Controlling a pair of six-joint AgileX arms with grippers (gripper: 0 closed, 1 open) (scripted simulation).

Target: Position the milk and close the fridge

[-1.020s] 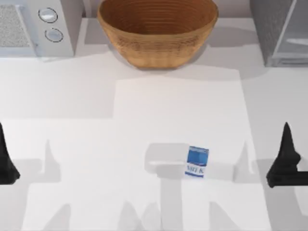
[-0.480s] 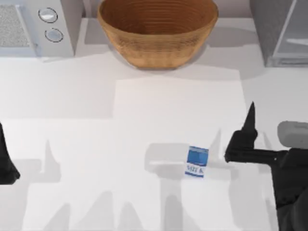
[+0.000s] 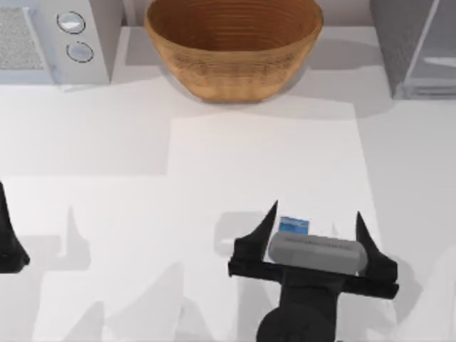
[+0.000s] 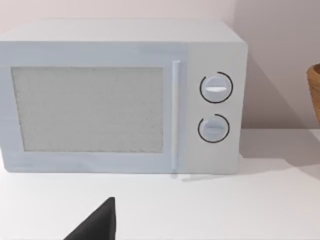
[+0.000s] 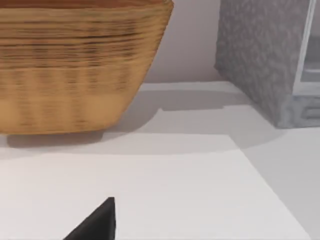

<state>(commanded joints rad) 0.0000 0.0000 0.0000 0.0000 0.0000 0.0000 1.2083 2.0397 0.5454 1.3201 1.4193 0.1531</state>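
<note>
Right gripper now sits over the milk, newly arrived, fingers spread wide astride it

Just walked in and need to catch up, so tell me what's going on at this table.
The right end effector hangs open above the milk near the table's front, fingers spread to either side of it, not gripping. The milk stands on the table, not in the fridge at the back right. The left end effector sits parked at the left edge.

Bright even rendered light, soft grey shadows across the white table [image 3: 107, 142], no glare, slight overall softness
</note>
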